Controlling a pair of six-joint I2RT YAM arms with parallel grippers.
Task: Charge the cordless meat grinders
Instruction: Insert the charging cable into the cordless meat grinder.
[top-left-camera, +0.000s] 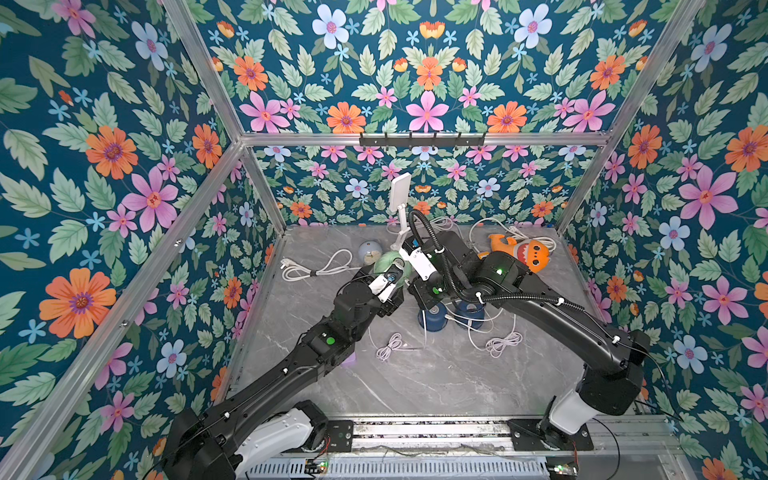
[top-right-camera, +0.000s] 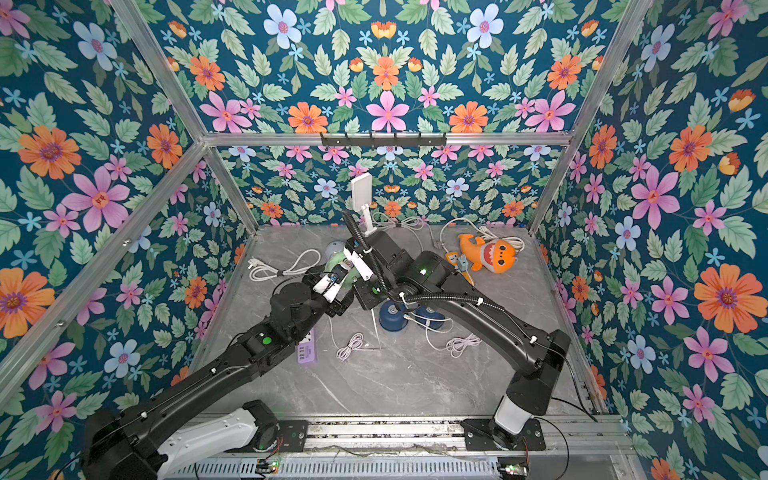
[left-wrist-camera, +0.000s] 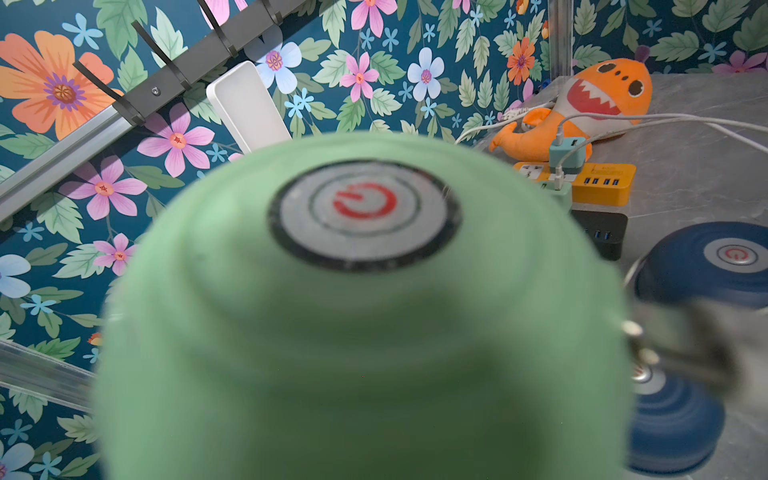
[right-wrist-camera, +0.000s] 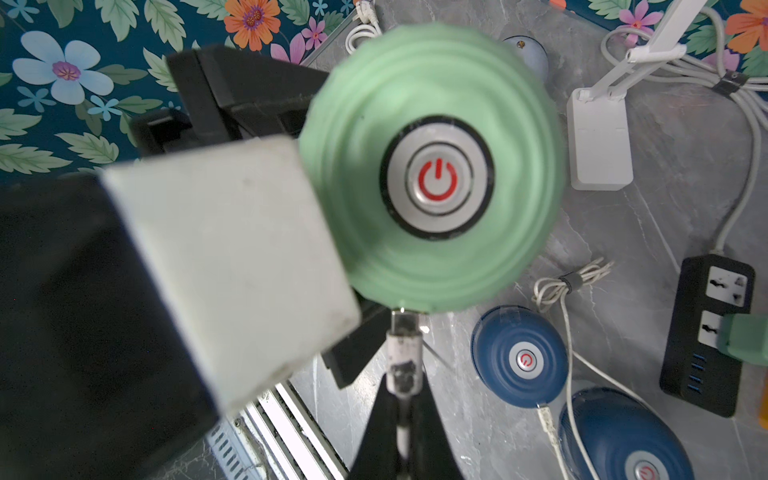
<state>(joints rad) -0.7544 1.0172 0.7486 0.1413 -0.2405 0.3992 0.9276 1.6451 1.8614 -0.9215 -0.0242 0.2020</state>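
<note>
The green grinder (right-wrist-camera: 432, 266) sits clamped in the left gripper (top-left-camera: 395, 274), toward the back middle of the marble table (top-left-camera: 415, 386), between the two wrists. The arms cover its base, but it is held clear of the marble. In both top views only a sliver of its green shell shows. In the left wrist view the blurred dome fills the frame and hides the fingers. The right wrist view shows black fingers (right-wrist-camera: 249, 91) pressed against opposite sides of the dome.

The right gripper (right-wrist-camera: 402, 386) has its fingers drawn together on a white plug (right-wrist-camera: 402, 349), whose metal tip meets the grinder's lower rim. Whether the tip is seated in a socket is hidden.

The two navy grinders (right-wrist-camera: 519, 357) stand side by side just nearer the front, half covered by the right arm in the top views. In the right wrist view one of them is cut off by the frame edge, and a white connector meets the rim of the other.

A black power strip (right-wrist-camera: 706, 332) lies beside them, and a teal adapter (right-wrist-camera: 744, 338) plugged into it is cropped by the frame. A yellow power strip (left-wrist-camera: 602, 183) carries lettering too small to read. A purple strip (top-right-camera: 307, 353) lies half under the left forearm.

The widest open marble is at the front, past two coiled cords (top-left-camera: 388, 345). The only readable marking is the red power symbol on each silvery button (right-wrist-camera: 436, 178).
</note>
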